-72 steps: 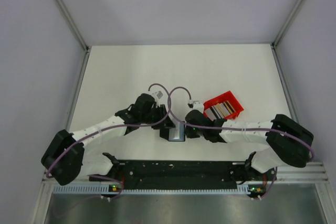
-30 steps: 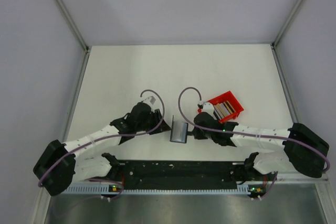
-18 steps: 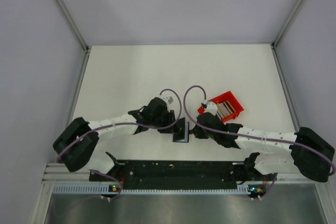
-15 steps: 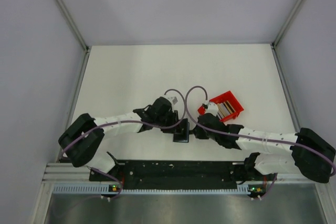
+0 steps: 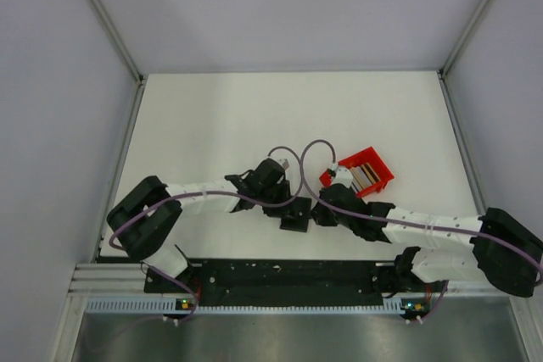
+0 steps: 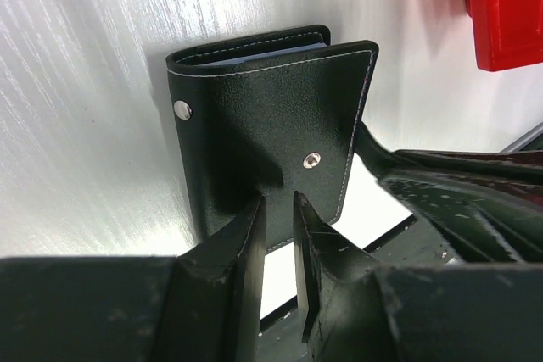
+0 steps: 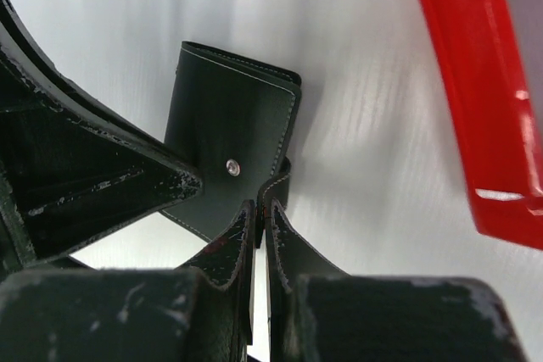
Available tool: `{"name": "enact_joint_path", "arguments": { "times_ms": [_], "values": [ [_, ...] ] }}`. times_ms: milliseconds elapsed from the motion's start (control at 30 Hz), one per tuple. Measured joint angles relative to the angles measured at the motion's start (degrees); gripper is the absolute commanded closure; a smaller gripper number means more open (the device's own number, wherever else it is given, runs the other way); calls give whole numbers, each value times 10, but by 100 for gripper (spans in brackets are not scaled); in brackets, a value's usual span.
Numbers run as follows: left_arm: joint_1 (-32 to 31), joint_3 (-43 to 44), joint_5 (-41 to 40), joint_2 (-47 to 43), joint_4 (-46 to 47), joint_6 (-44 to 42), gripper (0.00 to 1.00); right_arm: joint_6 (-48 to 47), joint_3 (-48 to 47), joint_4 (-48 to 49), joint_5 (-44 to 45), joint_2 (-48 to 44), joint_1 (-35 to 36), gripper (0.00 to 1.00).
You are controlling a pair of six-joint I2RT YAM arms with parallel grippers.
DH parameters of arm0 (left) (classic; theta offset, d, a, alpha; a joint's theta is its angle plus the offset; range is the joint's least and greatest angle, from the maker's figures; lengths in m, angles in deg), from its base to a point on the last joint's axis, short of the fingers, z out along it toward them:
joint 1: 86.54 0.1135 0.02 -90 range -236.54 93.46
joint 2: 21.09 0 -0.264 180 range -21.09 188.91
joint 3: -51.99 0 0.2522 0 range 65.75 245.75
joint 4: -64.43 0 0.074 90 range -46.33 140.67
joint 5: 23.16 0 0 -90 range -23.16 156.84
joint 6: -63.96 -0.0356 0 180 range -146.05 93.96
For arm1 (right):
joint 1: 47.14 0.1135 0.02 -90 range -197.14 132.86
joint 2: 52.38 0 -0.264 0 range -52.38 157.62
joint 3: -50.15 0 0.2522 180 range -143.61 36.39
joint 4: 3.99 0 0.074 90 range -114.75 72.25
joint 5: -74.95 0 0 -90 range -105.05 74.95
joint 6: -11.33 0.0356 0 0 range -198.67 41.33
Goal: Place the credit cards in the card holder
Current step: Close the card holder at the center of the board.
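Note:
The black card holder (image 5: 294,221) lies folded shut on the white table between my two grippers. In the left wrist view its stitched cover (image 6: 263,125) shows two metal snaps. My left gripper (image 6: 278,205) has its tips on the cover's near edge, jaws a narrow gap apart with nothing between them; it also shows in the top view (image 5: 287,207). My right gripper (image 7: 261,209) is shut on the holder's thin closure strap beside the cover (image 7: 229,133); it also shows in the top view (image 5: 314,214). The credit cards (image 5: 363,175) lie in the red tray.
The red shallow tray (image 5: 352,158) stands just right of the holder, behind my right wrist; its wall shows in the left wrist view (image 6: 505,6) and the right wrist view (image 7: 475,82). The black base rail (image 5: 288,273) runs along the near edge.
My left arm has swung right and come down on the holder. The holder, held open with a pale face showing, is now folded dark and flat. My right gripper stayed at it.

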Motion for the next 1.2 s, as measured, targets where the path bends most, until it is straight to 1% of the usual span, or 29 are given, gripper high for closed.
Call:
{"name": "enact_joint_path", "arguments": {
  "times_ms": [200,467,500,567,600,667,700,733,833,933,1033,1133,1200],
  "values": [
    [-3,-13,-12,-5,16,39,77,-17,-49,2,-34,90,0,100],
    [-9,-28,-29,-15,31,75,79,-24,-75,0,-44,125,0,99],
    [-9,-33,-31,-18,35,80,79,-26,-78,-1,-45,131,0,97],
    [-11,-42,-36,-24,42,88,79,-28,-89,-3,-46,143,-1,88],
    [-12,-46,-38,-28,43,93,79,-31,-95,-5,-47,148,-1,86],
    [-14,-55,-42,-35,47,102,79,-38,-105,-10,-49,155,-2,77],
    [-14,-59,-46,-38,50,107,79,-42,-109,-13,-52,155,-2,70],
    [-15,-63,-48,-42,53,111,78,-47,-113,-15,-55,155,-2,68],
    [-16,-67,-51,-44,56,115,79,-58,-123,-23,-59,152,-2,67],
    [-16,-67,-52,-44,56,116,79,-73,-142,-42,-65,142,-2,62],
    [-17,-67,-54,-44,56,118,78,-83,-156,-49,-74,127,-2,62],
    [-18,-65,-58,-45,51,118,78,-87,-157,-59,-73,98,-2,72],
    [-19,-62,-62,-45,44,117,78,-87,-157,-69,-66,77,-2,83]
  ]
}}
